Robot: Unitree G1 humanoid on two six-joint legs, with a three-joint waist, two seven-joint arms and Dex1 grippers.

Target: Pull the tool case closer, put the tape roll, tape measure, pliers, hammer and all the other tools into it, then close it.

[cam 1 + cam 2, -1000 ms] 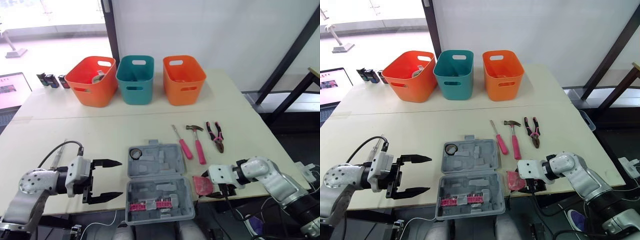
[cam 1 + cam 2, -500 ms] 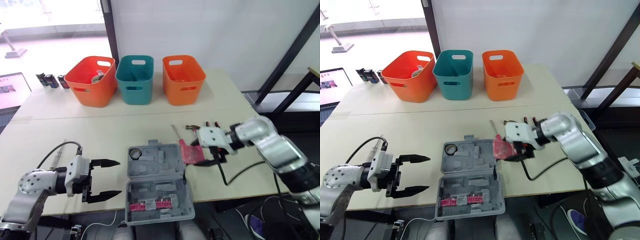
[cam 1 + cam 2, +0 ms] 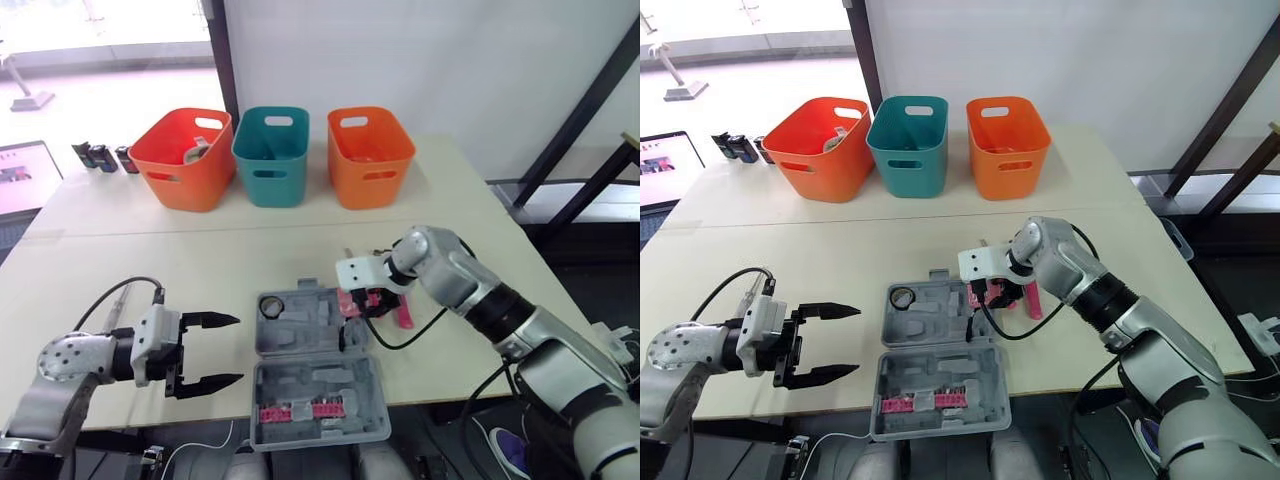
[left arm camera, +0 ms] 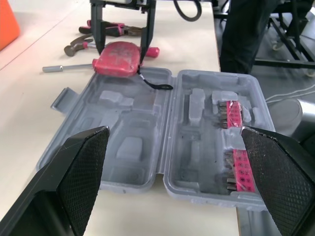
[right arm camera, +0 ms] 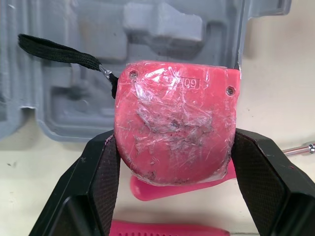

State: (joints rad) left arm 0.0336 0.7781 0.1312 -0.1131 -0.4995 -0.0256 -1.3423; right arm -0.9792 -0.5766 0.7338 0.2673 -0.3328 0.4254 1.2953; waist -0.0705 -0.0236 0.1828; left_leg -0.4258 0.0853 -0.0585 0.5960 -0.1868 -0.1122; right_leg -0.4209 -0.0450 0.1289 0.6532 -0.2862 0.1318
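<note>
Tool case (image 3: 315, 372) lies open at the cream table's (image 3: 150, 265) front edge. The right gripper (image 5: 177, 164) clamps the pink tape measure (image 5: 174, 123) above its far-right corner, the left gripper (image 3: 224, 350) gapes wide, and bins (image 3: 270, 160) line the back.

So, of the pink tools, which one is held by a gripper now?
The tape measure: the right gripper is shut on it at the tool case's edge. The hammer and screwdriver lie free on the table.
</note>
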